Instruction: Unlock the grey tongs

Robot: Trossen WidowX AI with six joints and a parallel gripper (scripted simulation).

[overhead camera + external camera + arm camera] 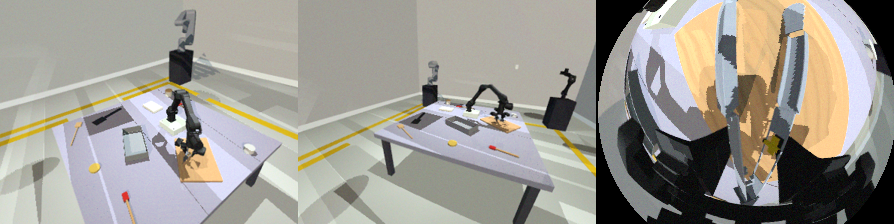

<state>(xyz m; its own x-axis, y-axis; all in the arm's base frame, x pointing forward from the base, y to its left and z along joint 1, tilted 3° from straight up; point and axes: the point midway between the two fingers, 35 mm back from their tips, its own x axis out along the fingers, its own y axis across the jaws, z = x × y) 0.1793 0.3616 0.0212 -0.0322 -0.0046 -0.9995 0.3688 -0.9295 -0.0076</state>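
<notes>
The grey tongs (727, 60) (186, 156) are spread into a narrow V in the wrist view, hinge at the bottom, tips pointing away. My gripper (757, 129) (191, 150) (500, 116) is partly parted, with one tong arm against or very near each finger, and holds the tongs between them. Both are over the wooden board (212, 174) (511, 128) (833, 95), where their shadows fall. How high the tips are above the board is hard to tell. The roasting tin (138, 158) (459, 127) stands beside the board with nothing across it.
The arm stands on a white block (173, 128). A black spatula (101, 120) lies in a patch of shadow. A yellow disc (94, 168), a wooden spatula (76, 131), a red-headed tool (126, 196), a white slab (152, 107) and a white round pot (249, 149) stand farther off.
</notes>
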